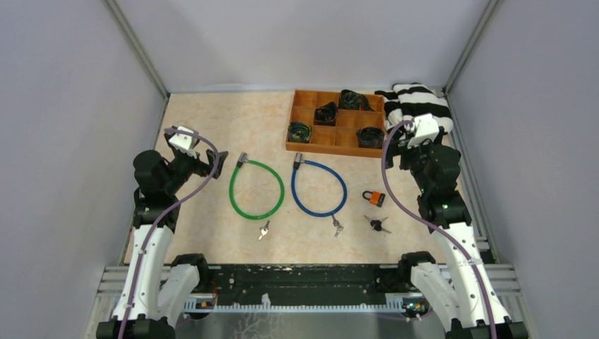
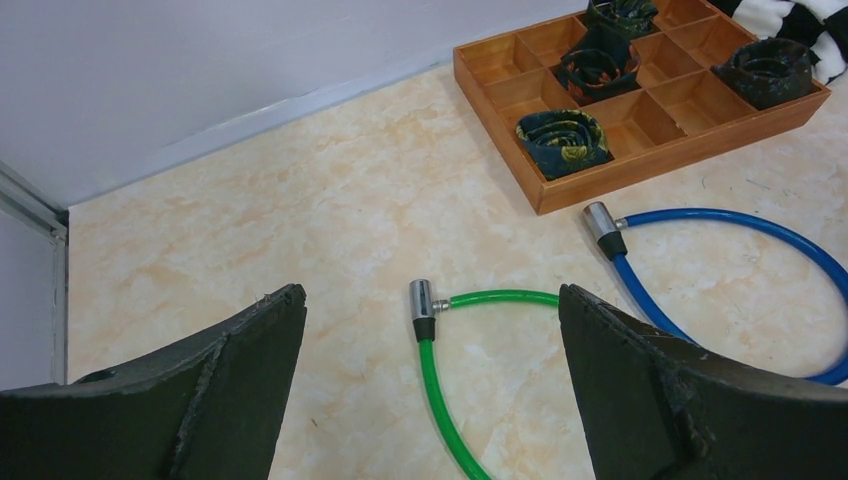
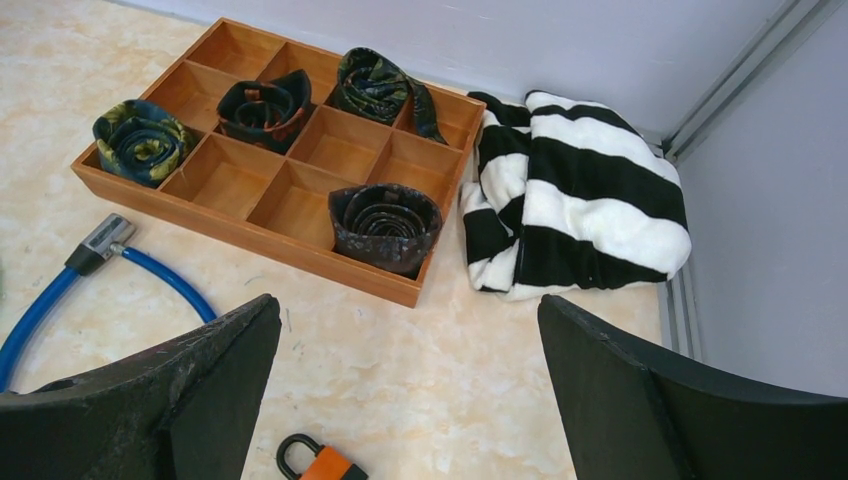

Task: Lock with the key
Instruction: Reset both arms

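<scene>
Two pincers hang released above the tabletop [image 1: 205, 120], and we see nothing held between the fingers of either. From the left pincer [image 2: 430, 293] we look down on the metal head of the green cable [image 2: 445, 410], which lies between its dark fingers [image 2: 250, 380] in that view and clear of them. From overhead this pincer sits just left of the green loop, near its head. The right pincer [image 3: 408, 302] hovers at the far right over bare surface in front of the tray [image 3: 250, 243], with the padlock [image 3: 322, 465] just showing at the bottom edge of its view. Between the two arms the locks lie in a row: the green cable at the left, the blue cable [image 1: 319, 187] just beside it at the centre, and the small orange padlock to the right, its black shackle pointing toward the blue cable. Each cable forms a loop whose ends meet at a metal head on the far left of the loop; we cannot tell whether either is locked. A first key [image 1: 263, 230] lies just nearer than the green loop, a second key [image 1: 337, 226] at the near edge of the blue loop, and the black keys [image 1: 378, 224] near the padlock. Farther back, the wooden tray holds four rolled ties [image 3: 385, 225] in separate compartments. A black-and-white striped cloth [image 3: 590, 190] lies against its right end.
</scene>
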`<state>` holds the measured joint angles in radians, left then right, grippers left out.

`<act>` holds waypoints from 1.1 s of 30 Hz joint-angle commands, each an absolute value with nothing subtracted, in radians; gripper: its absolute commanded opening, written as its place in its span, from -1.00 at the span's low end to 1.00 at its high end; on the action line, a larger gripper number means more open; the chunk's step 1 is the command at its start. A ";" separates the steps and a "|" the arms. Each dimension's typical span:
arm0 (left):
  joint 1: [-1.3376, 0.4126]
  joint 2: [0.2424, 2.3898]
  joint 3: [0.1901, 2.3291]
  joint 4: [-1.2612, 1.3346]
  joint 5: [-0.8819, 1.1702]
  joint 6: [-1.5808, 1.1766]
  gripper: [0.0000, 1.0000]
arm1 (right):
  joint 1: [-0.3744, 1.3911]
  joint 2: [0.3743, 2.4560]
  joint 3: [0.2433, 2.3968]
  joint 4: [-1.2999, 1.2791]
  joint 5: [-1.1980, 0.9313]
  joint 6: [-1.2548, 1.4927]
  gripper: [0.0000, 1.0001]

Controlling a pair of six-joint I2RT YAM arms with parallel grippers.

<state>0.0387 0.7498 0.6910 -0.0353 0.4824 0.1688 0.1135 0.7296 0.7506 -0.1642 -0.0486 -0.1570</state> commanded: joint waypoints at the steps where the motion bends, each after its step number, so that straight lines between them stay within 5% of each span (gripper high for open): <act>1: 0.035 0.740 0.720 -0.041 0.471 0.166 1.00 | 0.104 0.714 0.753 -0.125 -0.055 -0.168 0.98; 33: 0.038 0.741 0.717 -0.043 0.478 0.170 1.00 | 0.097 0.713 0.749 -0.124 -0.064 -0.166 0.98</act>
